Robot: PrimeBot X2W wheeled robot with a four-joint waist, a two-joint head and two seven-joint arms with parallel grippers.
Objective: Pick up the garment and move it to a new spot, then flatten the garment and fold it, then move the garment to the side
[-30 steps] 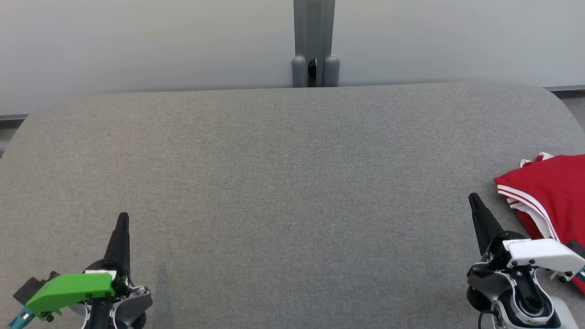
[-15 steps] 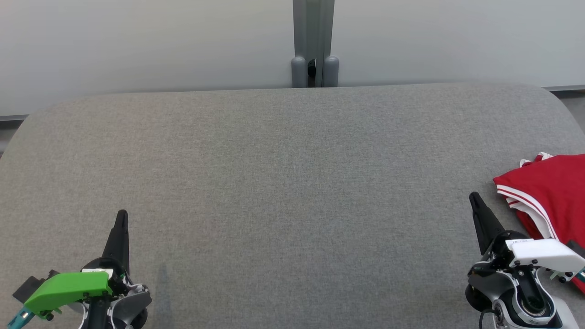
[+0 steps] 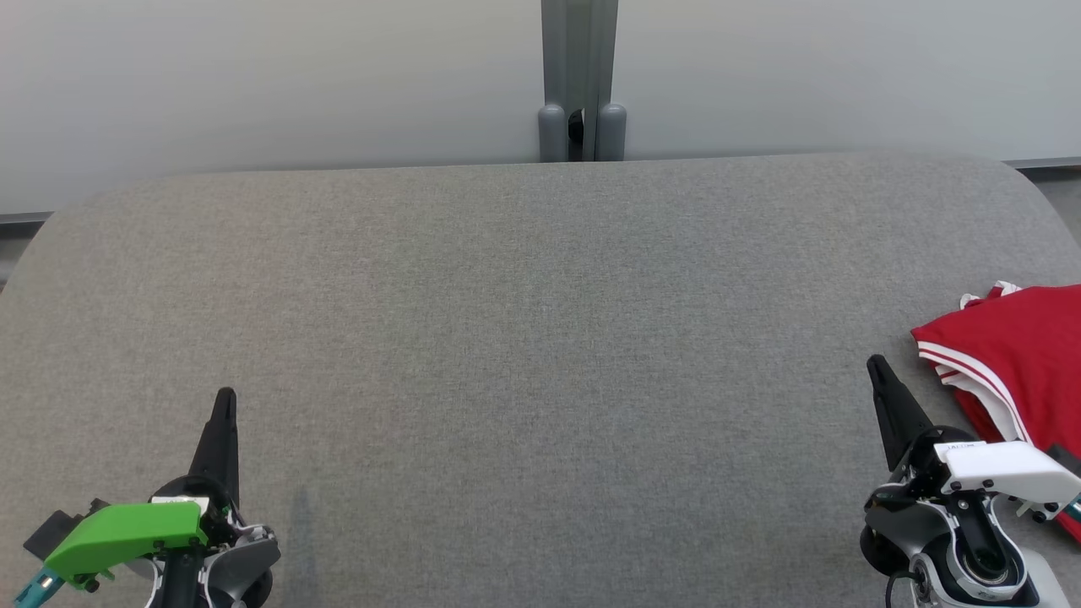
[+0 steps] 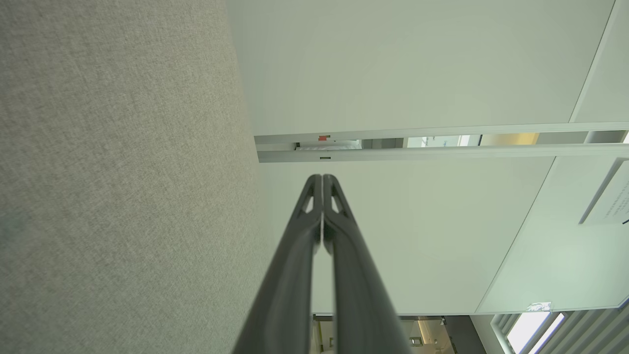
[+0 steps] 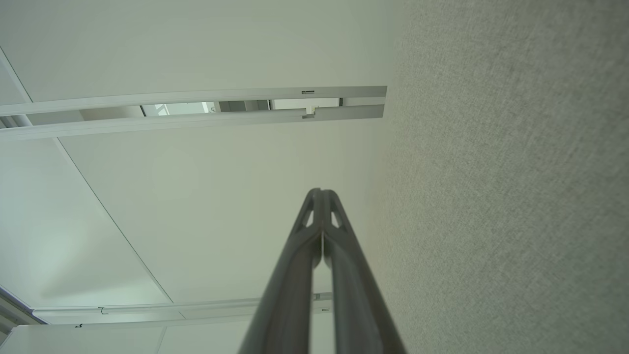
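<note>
Resting both grippers shut above a bare table, garment at the right

The left gripper (image 3: 225,404) sits at the lower left of the head view, its two dark fingers pressed together into a single spike. The left wrist view confirms this: the fingertips meet with nothing between them. The right gripper (image 3: 878,371) sits at the lower right, equally closed and empty, with its tips touching in the right wrist view. Neither gripper holds anything.

The garment (image 3: 1026,346), red with white stripes, lies folded on the grey fabric table (image 3: 540,321) at the far right, cut off by the picture's edge. Its left corner lies just beside the right gripper's fingers, with a strip of table showing between them. The gripper's white housing overlaps the cloth in the head view, and I cannot tell whether the two touch.

The table's far edge curves down at both corners and runs close to the pale wall panels (image 3: 253,84), where a grey post (image 3: 579,67) stands at the middle. Between the two grippers and out to that far edge the grey surface lies open.
</note>
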